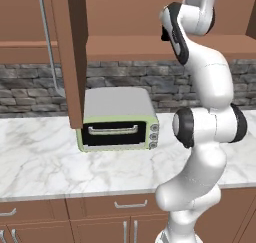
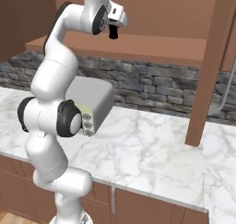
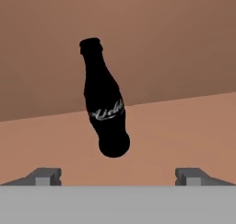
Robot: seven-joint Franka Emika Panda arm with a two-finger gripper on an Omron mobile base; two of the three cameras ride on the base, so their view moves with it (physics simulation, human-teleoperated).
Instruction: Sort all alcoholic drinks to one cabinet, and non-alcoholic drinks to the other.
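A small black cola bottle [image 3: 105, 105] with a pale label stands on the brown shelf floor [image 3: 184, 131] of a wall cabinet, ahead of my gripper [image 3: 119, 176]. It slants a little in the hand view, as does the shelf line. My fingertips [image 3: 46, 175] are spread wide, and the bottle sits beyond them, clear of both. In the right base view my gripper [image 2: 113, 31] is raised at the cabinet's shelf [image 2: 156, 47], just above its front edge. The cabinet door [image 1: 74, 57] hangs open at the left.
A pale green toaster oven [image 1: 118, 120] sits on the marble counter [image 1: 45, 162] under the cabinet, also seen beside my arm as the toaster oven [image 2: 91, 98]. The open door [image 2: 213, 66] juts out over the counter. A stone backsplash [image 1: 30, 89] runs behind, and drawers [image 1: 130, 205] lie below.
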